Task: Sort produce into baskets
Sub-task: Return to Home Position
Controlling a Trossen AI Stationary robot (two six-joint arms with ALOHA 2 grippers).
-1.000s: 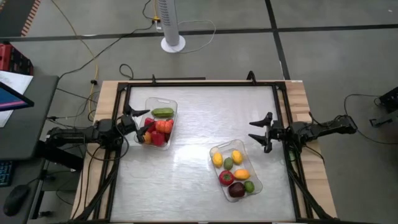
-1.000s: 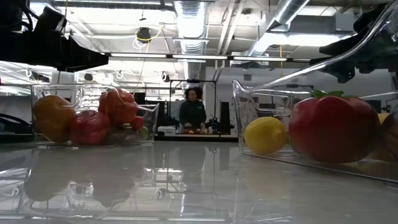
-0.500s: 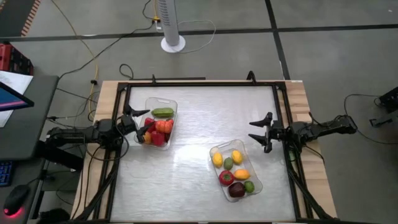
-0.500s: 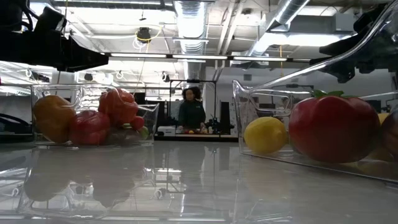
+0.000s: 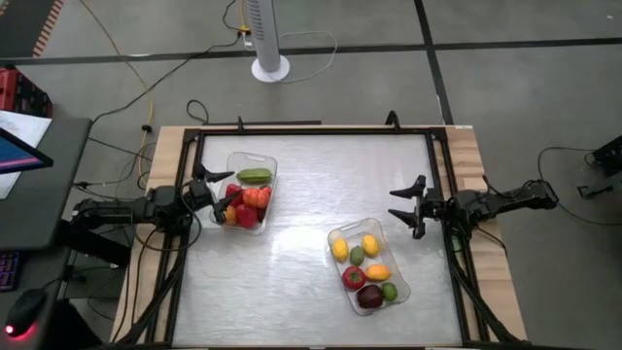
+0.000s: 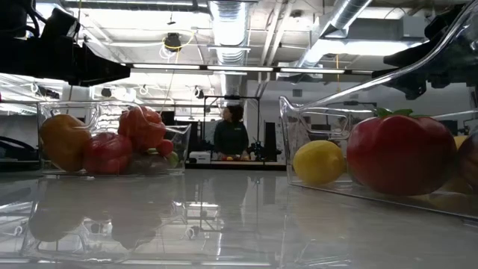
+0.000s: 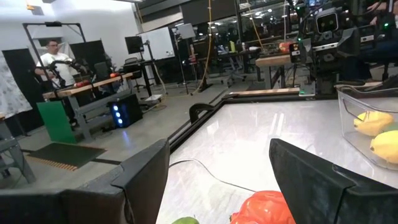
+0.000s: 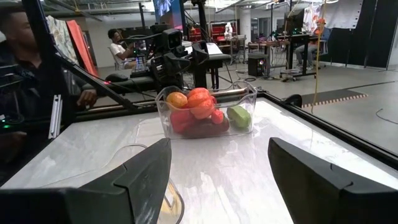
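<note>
Two clear plastic baskets stand on the table. The left basket [image 5: 247, 191] holds red and orange pieces and a green one at its far end; it also shows in the right wrist view [image 8: 205, 111]. The right basket [image 5: 367, 265] holds yellow, orange, green, red and dark maroon pieces. My left gripper [image 5: 220, 189] is open at the left basket's left side, above its rim. My right gripper [image 5: 408, 204] is open, above the table just beyond the right basket's far right corner. Both are empty.
A black frame rail [image 5: 311, 130] runs round the table's edges. Bare tabletop [image 5: 301, 175] lies between the two baskets. A standing fan's base [image 5: 270, 66] is on the floor beyond the far edge. People [image 6: 228, 134] show in the room behind.
</note>
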